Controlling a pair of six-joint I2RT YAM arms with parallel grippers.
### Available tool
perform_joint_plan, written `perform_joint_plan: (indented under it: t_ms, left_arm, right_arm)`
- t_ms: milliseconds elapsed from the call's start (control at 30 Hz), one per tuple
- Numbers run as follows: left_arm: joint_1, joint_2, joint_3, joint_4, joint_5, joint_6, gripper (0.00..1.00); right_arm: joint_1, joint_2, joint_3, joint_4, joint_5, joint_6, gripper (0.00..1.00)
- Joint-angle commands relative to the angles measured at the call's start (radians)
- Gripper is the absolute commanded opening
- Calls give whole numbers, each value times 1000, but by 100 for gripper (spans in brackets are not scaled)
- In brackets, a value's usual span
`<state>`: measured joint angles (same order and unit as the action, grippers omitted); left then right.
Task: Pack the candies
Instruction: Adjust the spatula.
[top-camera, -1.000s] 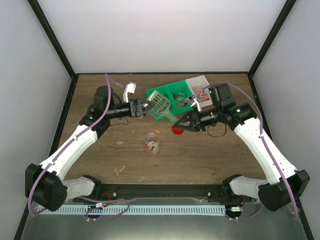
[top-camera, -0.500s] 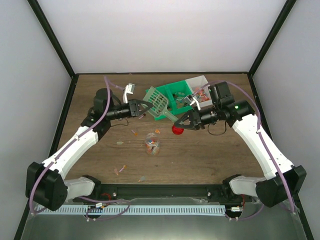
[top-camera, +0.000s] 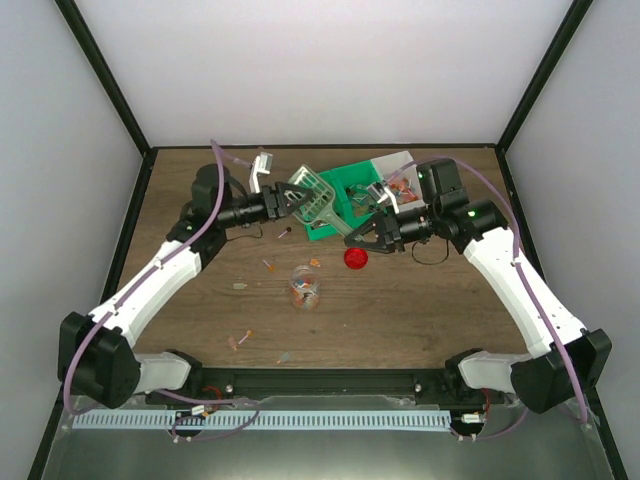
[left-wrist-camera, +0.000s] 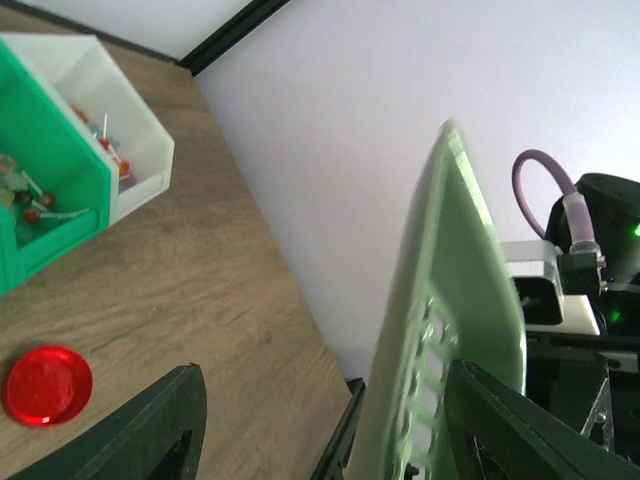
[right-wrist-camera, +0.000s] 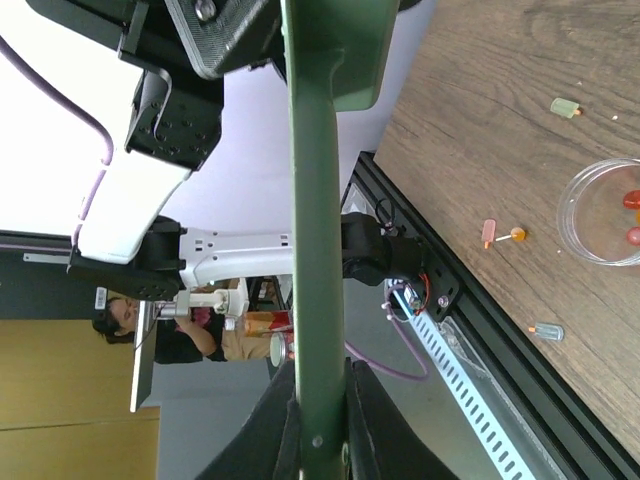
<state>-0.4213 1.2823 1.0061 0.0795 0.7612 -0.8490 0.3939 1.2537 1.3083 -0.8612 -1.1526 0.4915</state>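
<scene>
My left gripper (top-camera: 283, 203) has its fingers apart. The slotted wall of the scoop (top-camera: 312, 198) stands between them, close to one finger (left-wrist-camera: 520, 430) with open space to the other; I cannot tell whether it touches. My right gripper (top-camera: 362, 238) is clamped on the scoop's handle, so the scoop hangs tilted between the two grippers, off the table (top-camera: 430, 310).

Just beyond both grippers sit the green bin (top-camera: 352, 176) and the white bin (top-camera: 400, 160), touching side by side, with the white one near the table's far edge, so I have little room that way. Toward me from the right gripper the wood is bare out to the side frame. The red lid (top-camera: 354, 258) lies flat just on the near side of that gripper.

The jar (top-camera: 304, 285) stands open and upright, nearer me than both grippers and between them. Some candies (top-camera: 267, 265) lie loose on the wood on the near side of the left gripper, some are in the jar, and more are in the bins. White walls and black posts close in the table on three sides.

The left wrist view shows the stick candies inside both bins, which the overhead view blurs. The right wrist view looks down the handle to the near rail and the slotted duct (right-wrist-camera: 455, 375), with a person (right-wrist-camera: 120, 322) beyond, out of the overhead frame.
</scene>
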Motion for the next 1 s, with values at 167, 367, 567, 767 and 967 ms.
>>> perform_joint_plan:
  t_ms: [167, 367, 567, 767, 967]
  left_arm:
    - [15, 64, 100, 19, 40, 52, 59]
    - [26, 60, 104, -14, 66, 82, 39]
    - [52, 11, 64, -46, 53, 98, 14]
    - [59, -11, 38, -44, 37, 65, 4]
    - [58, -7, 17, -21, -5, -1, 4]
  right_arm:
    - [-1, -28, 0, -76, -10, -69, 1]
    - [-1, -32, -1, -71, 12, -46, 1]
    - [-1, -16, 2, -63, 13, -37, 1]
    - [-1, -28, -13, 47, 5, 58, 8]
    - [0, -80, -71, 318, 67, 264, 33]
